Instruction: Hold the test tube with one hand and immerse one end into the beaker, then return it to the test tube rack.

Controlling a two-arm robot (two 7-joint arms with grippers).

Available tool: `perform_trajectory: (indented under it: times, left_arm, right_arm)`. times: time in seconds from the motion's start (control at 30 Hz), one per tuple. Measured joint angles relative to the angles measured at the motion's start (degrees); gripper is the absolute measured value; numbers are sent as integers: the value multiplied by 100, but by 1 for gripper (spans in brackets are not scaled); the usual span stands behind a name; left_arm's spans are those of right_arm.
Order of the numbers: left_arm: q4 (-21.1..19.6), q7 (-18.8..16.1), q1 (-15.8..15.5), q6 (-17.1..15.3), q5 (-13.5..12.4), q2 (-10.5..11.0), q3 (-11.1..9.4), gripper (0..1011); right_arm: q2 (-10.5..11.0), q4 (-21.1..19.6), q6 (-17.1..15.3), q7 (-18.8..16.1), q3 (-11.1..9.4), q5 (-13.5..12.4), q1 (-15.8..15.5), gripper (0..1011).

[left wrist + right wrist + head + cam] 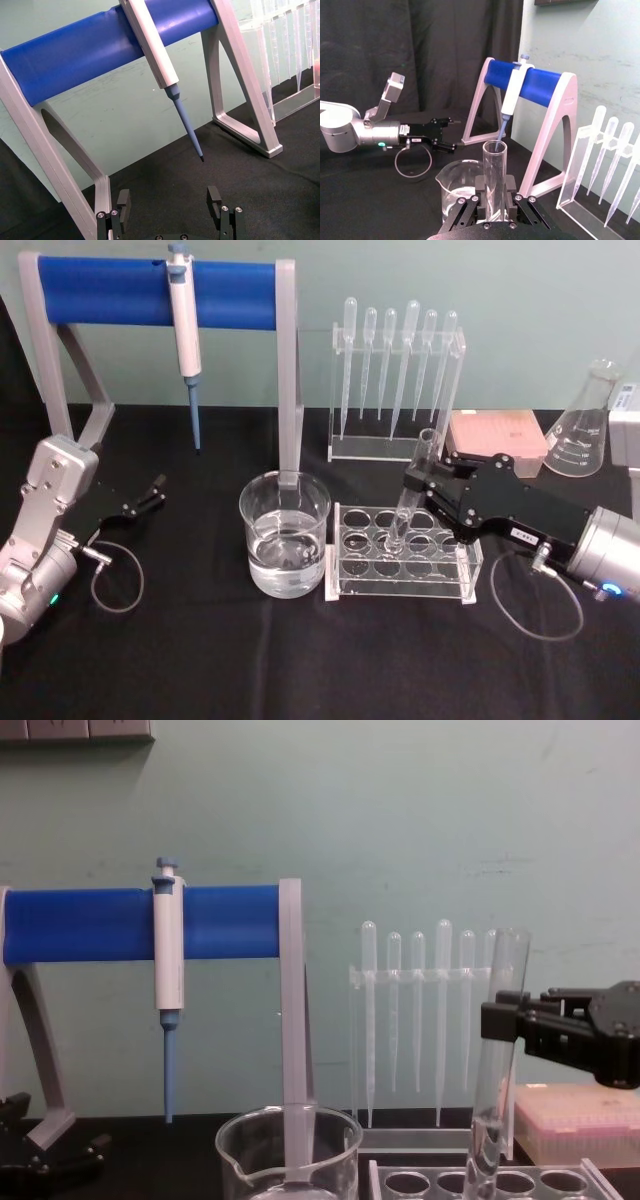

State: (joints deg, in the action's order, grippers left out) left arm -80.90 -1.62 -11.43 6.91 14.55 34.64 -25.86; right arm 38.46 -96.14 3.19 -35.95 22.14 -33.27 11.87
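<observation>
The test tube point(413, 492) is a clear glass tube leaning slightly, its lower end down in a hole of the clear rack point(350, 575). My right gripper point(417, 483) reaches in from the right and is shut on the tube's upper part. In the right wrist view the black fingers point(480, 192) press the tube point(495, 170) from both sides. The beaker point(285, 535), wide and partly filled with clear liquid, stands just left of the rack. My left gripper point(152, 495) rests open at the far left of the table, well away from both.
A blue-bar stand point(150, 292) holding a blue-tipped pipettor point(185, 330) rises behind the beaker. Behind the tube rack stands a rack of plastic pipettes point(395, 380). A pink box point(497, 435) and a glass flask point(585, 435) sit at the back right.
</observation>
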Motion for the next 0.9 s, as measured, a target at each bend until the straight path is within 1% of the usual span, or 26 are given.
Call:
perform_trajectory:
  times: [0.37, 0.9]
  left_arm:
    - [0, 0, 0, 0, 0, 0, 0, 1000]
    - [0, 0, 0, 0, 0, 0, 0, 1000]
  right_arm:
    - [-89, 180, 23, -3, 70, 121, 17, 222]
    - [-186, 369, 79, -10, 121, 219, -30, 222]
